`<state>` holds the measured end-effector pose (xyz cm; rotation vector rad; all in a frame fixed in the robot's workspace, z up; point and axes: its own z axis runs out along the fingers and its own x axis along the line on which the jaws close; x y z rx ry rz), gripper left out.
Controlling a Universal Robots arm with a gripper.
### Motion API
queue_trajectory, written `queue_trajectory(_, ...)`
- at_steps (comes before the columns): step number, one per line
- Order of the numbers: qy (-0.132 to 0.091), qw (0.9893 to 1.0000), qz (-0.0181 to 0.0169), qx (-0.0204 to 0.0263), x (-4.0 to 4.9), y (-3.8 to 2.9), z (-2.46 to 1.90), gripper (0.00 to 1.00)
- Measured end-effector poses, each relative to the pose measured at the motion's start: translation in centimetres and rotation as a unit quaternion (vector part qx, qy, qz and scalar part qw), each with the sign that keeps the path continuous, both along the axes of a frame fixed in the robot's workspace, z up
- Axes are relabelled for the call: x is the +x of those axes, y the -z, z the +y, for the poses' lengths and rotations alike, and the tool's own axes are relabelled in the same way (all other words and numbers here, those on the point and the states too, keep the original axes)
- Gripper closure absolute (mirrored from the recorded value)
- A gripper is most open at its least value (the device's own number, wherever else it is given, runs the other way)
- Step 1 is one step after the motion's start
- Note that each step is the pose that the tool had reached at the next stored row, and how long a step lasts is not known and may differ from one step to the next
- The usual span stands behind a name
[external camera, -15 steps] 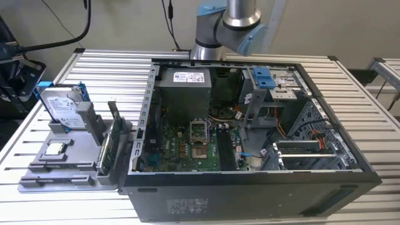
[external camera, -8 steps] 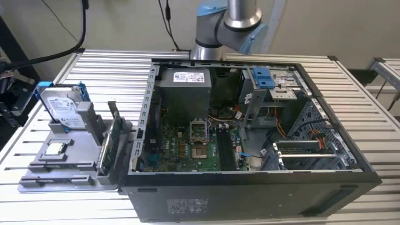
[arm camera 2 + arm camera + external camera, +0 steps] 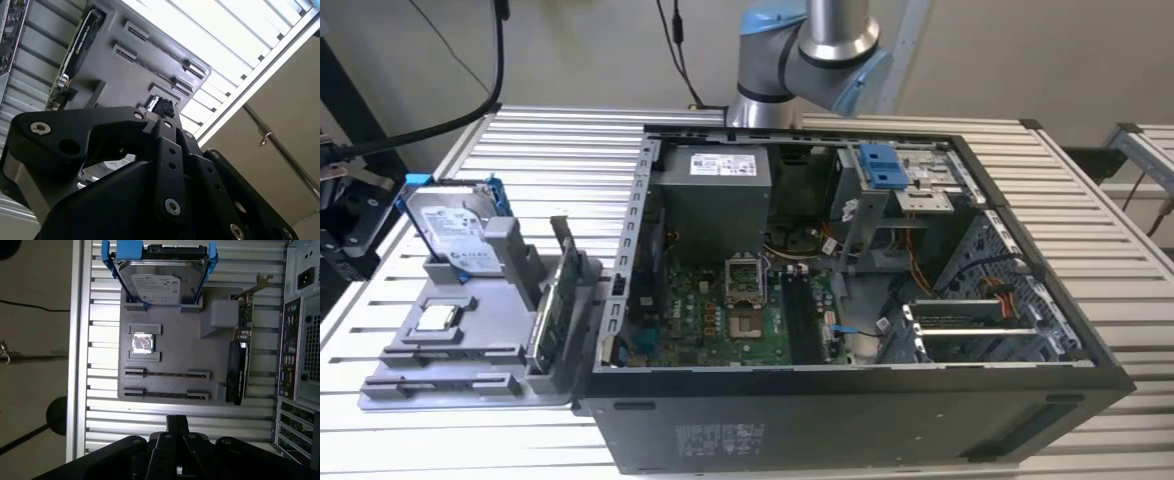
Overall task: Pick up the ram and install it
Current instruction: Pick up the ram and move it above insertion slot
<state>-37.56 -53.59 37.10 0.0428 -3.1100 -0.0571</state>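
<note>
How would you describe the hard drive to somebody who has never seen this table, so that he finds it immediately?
Beside the open computer case, a grey parts tray lies on the slatted table. At one end of it stands the hard drive, a silver box held in a blue frame. Its neighbours, a small square chip and a dark card on edge, have no blue.

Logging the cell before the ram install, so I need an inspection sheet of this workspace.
Surface: slatted metal table carrying an open computer case and a grey tray.
Job's things: ram on edge in the tray's holders, untouched.
Clutter: framed hard drive, processor chip, graphics card on the tray.
Gripper: beside the tray, nearest the ram, carrying nothing seen.
Cables: orange wires inside the case; black cables behind the arm.
Surroundings: plain wall.
</note>
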Motion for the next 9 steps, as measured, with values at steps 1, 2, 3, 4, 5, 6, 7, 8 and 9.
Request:
queue_trajectory(1,0.000,1.0000,0.0000,0.0000,0.00,0.00,0.00,0.89)
queue_trajectory(2,0.000,1.0000,0.0000,0.0000,0.00,0.00,0.00,0.89)
queue_trajectory(3,0.000,1.0000,0.0000,0.0000,0.00,0.00,0.00,0.89)
queue_trajectory(4,0.000,1.0000,0.0001,0.0000,0.00,0.00,0.00,0.89)
queue_trajectory(5,0.000,1.0000,0.0001,0.0000,0.00,0.00,0.00,0.89)
queue_trajectory(6,0.000,1.0000,0.0001,0.0000,0.00,0.00,0.00,0.89)
queue_trajectory(7,0.000,1.0000,0.0001,0.0000,0.00,-0.01,0.00,0.89)
queue_trajectory(8,0.000,1.0000,0.0001,0.0000,0.00,0.00,0.00,0.89)
queue_trajectory(9,0.000,1.0000,0.0001,0.0000,0.00,0.00,0.00,0.89)
